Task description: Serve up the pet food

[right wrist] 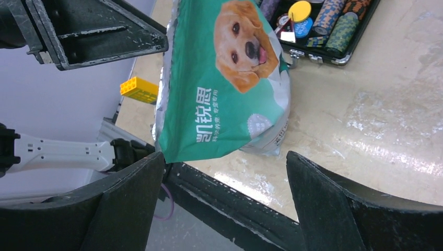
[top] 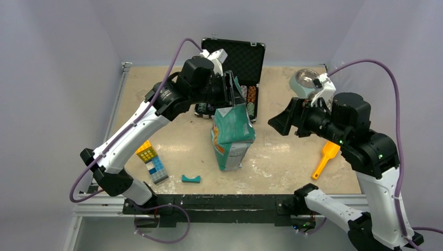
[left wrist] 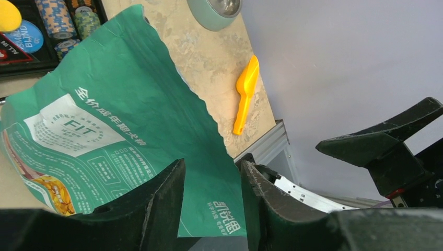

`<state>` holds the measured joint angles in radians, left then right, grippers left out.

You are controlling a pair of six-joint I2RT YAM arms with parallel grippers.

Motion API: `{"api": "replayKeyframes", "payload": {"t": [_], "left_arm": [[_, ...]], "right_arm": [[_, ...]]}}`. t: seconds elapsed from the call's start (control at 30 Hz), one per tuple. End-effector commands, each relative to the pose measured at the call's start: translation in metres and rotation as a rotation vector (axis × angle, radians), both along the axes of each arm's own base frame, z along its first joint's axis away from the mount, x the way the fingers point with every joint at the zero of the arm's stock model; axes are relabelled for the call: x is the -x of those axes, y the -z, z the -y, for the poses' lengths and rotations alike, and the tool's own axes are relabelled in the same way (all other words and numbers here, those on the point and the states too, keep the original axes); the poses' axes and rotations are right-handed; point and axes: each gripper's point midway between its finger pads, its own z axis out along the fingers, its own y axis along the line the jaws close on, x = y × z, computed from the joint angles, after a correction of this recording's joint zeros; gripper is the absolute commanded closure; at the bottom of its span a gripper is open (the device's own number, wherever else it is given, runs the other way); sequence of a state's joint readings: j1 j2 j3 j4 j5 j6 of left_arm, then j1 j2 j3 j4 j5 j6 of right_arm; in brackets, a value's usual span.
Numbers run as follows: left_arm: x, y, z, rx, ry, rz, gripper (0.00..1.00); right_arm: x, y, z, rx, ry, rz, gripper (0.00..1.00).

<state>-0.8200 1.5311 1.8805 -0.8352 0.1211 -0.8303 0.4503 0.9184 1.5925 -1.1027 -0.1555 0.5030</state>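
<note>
Item 1, my left tool (left wrist: 211, 166): jaws apart, straddling the top edge of the bag (top: 232, 133) and not yet pinching it. I judge it is placed to steady the bag for pouring.
Item 2, my right tool (right wrist: 224, 157): spread wide, holding nothing, facing the bag's dog side.
Item 3, pet food: unseen, presumably inside the bag, which stands upright mid-worktop (top: 282, 162).
Item 4, bowl (top: 305, 81): far right, well apart from the bag, the likely destination.
Item 5, scoop (top: 326, 158): lying untouched.
</note>
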Motion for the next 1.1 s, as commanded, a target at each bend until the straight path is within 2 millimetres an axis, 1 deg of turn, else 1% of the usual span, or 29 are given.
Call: {"api": "replayKeyframes", "payload": {"t": [0.0,0.1,0.2,0.27,0.33,0.4,0.47,0.6,0.73,0.87,0.97,1.07], "left_arm": [[0.004,-0.020,0.009,0.054,0.018,0.025,0.56],[0.007,-0.019,0.008,0.056,0.027,0.020,0.66],[0.010,-0.020,0.007,0.063,0.036,0.023,0.76],[0.011,-0.021,0.007,0.079,0.039,0.027,0.79],[0.013,-0.020,0.008,0.089,0.045,0.022,0.86],[0.013,-0.020,0.010,0.095,0.053,0.018,0.89],[0.014,-0.020,0.011,0.098,0.059,0.014,0.90],[0.015,-0.020,0.011,0.102,0.065,0.012,1.00],[0.016,-0.021,0.010,0.103,0.060,0.008,1.00],[0.016,-0.020,0.009,0.097,0.053,0.000,1.00],[0.017,-0.021,0.008,0.095,0.048,-0.004,1.00],[0.017,-0.021,0.006,0.090,0.042,-0.005,1.00]], "right_arm": [[-0.007,-0.005,-0.019,-0.038,-0.082,0.007,0.11],[-0.011,-0.007,-0.025,-0.058,-0.095,-0.005,0.15],[-0.016,-0.009,-0.033,-0.080,-0.110,-0.023,0.22],[-0.020,-0.010,-0.041,-0.097,-0.129,-0.039,0.27],[-0.024,-0.012,-0.048,-0.112,-0.143,-0.051,0.32],[-0.028,-0.013,-0.053,-0.120,-0.141,-0.065,0.39],[-0.031,-0.015,-0.058,-0.127,-0.144,-0.067,0.41],[-0.038,-0.019,-0.066,-0.111,-0.145,-0.058,0.45],[-0.044,-0.021,-0.071,-0.060,-0.137,-0.049,0.49],[-0.049,-0.023,-0.075,-0.017,-0.131,-0.030,0.51],[-0.052,-0.014,-0.081,0.022,-0.143,-0.040,0.55],[-0.054,-0.005,-0.085,0.062,-0.147,-0.046,0.56]]}}
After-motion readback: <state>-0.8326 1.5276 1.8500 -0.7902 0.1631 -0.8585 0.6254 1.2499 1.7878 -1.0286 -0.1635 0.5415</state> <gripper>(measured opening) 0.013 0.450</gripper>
